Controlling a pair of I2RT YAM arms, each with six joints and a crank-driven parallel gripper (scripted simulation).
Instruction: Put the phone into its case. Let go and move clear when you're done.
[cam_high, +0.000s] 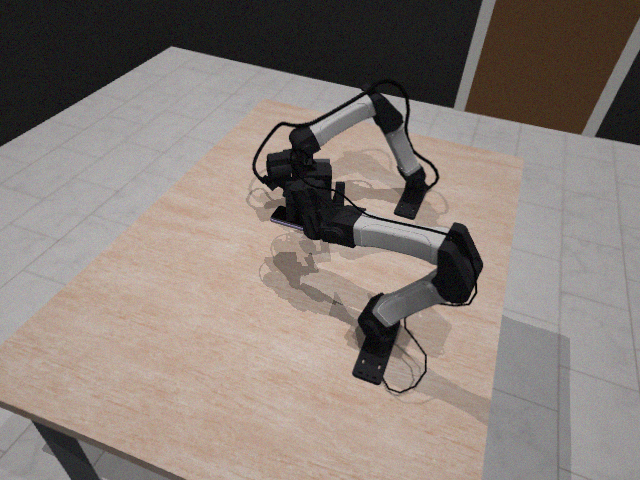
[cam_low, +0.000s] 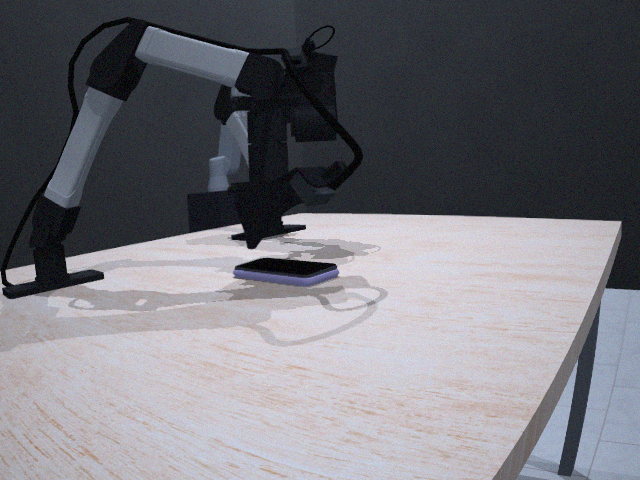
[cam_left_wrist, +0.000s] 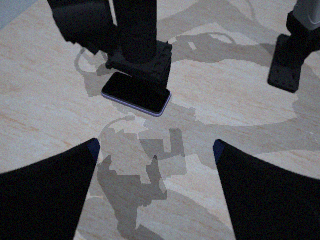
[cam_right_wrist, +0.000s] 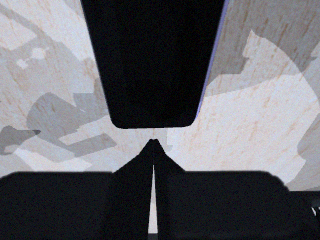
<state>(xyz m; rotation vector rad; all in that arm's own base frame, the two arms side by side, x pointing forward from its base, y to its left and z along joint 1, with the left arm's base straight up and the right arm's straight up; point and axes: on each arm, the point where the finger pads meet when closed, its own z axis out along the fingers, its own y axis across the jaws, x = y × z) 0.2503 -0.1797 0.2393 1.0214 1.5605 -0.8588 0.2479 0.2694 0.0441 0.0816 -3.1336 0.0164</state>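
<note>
The black phone (cam_high: 281, 212) (cam_low: 286, 266) (cam_left_wrist: 132, 95) (cam_right_wrist: 150, 65) lies flat, screen up, on its purple case (cam_high: 285, 223) (cam_low: 289, 279) (cam_left_wrist: 130, 105) (cam_right_wrist: 213, 55). In the exterior view its dark edge stands slightly above the case's side. In the right wrist view purple shows only along the right edge, so I cannot tell whether it is fully seated. My right gripper (cam_low: 252, 245) (cam_right_wrist: 153, 142) is shut and empty, pointing down above and near one short end of the phone. My left gripper (cam_left_wrist: 156, 141) is open and empty, above the table beside the phone.
Both arms reach in over the wooden table (cam_high: 180, 310) (cam_low: 413, 361), their wrists close together. In the top view the left arm's wrist hides part of the phone and the right gripper. Cables loop around both arms.
</note>
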